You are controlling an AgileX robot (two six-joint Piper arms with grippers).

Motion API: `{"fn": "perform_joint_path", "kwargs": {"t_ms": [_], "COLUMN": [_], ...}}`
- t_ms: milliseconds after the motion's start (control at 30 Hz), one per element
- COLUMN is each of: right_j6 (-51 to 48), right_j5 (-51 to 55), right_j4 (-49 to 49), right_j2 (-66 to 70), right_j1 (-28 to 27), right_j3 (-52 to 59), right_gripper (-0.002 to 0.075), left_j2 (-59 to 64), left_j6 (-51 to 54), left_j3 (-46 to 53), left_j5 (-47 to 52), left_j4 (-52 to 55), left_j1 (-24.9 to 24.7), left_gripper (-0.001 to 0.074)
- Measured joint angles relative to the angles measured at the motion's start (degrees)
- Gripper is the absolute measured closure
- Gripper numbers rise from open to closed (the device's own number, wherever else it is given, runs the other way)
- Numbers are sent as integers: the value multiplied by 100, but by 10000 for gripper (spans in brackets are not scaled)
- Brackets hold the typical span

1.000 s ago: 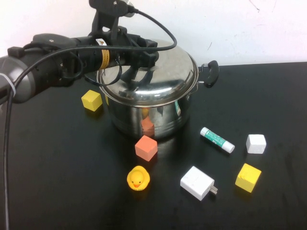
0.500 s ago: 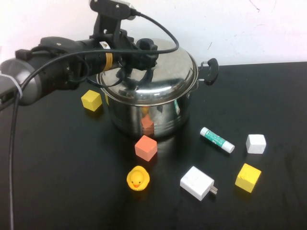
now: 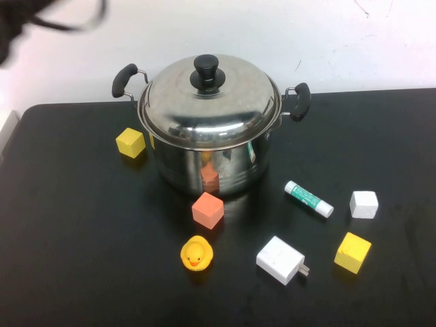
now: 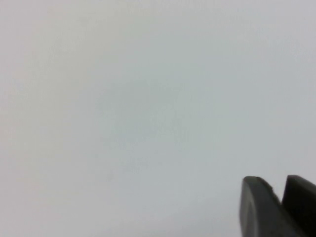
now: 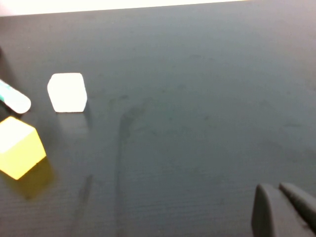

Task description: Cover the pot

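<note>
The large shiny steel pot (image 3: 204, 163) with two black side handles stands at the back middle of the black table (image 3: 82, 259). The domed steel lid (image 3: 225, 109) with its black knob (image 3: 206, 71) sits level on the pot's rim. Only a blurred piece of my left arm (image 3: 13, 27) shows at the top left corner of the high view. My left gripper (image 4: 282, 181) faces a blank white wall, far from the pot, shut and empty. My right gripper (image 5: 277, 188) hovers over bare table on the right, shut and empty; it is outside the high view.
Around the pot lie a yellow block (image 3: 130, 142), an orange block (image 3: 208, 210), a yellow duck (image 3: 196, 253), a white plug adapter (image 3: 280, 259), a glue stick (image 3: 308, 199), a white block (image 3: 363, 204) and a second yellow block (image 3: 352, 252). The right wrist view shows the white block (image 5: 67, 92) and yellow block (image 5: 19, 147).
My left gripper has let go of the lid knob and the arm has pulled back up and to the left, almost out of the high view. The lid stays on the pot.
</note>
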Motion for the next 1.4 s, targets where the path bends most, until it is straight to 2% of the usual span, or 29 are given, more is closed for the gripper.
{"fn": "perform_joint_path", "kwargs": {"t_ms": [100,267,467,633,900,1100,1400], "right_j6": [0,0,0,0,0,0,0], "right_j5": [0,0,0,0,0,0,0], "right_j4": [0,0,0,0,0,0,0], "right_j2": [0,0,0,0,0,0,0], "right_j1": [0,0,0,0,0,0,0], "right_j3": [0,0,0,0,0,0,0], "right_gripper": [728,728,728,728,728,728,728], "left_j2": [-621,-1673,-3189,-4561,-6327,-7035,-7087], "left_j6": [0,0,-12,-12,-2,-2,-2], "left_j3": [28,601,2325,3918,5791,6653,7664], "left_j5": [30,77,19,-493,-876,-934,-1053], "left_j4": [-9,-9,-9,-9,15,25,25], "left_j1": [0,0,0,0,0,0,0], "left_gripper": [700,730,735,735,735,735,735]}}
